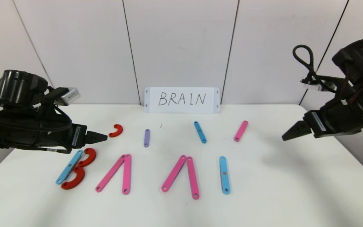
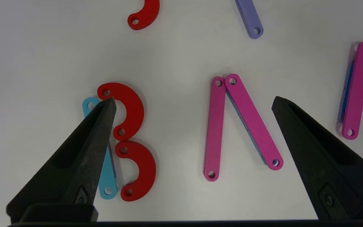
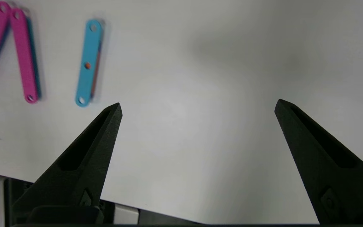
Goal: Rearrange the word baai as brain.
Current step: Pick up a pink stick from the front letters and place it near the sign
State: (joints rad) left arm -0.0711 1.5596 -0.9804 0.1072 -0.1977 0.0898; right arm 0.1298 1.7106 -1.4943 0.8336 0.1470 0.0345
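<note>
While left gripper (image 1: 101,137) gapes, word (image 1: 126,173) mid-table

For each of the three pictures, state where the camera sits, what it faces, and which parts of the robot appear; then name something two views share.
Head view: from the robot's head, looking forward and down at the white table, the BRAIN card and the letter pieces; both arms show, left gripper and right gripper.
Left wrist view: from the left wrist, looking down over the B and first pink A; its open fingers frame it.
Right wrist view: from the right wrist, over bare table; open fingers show.
Shared: the blue I strip.
</note>
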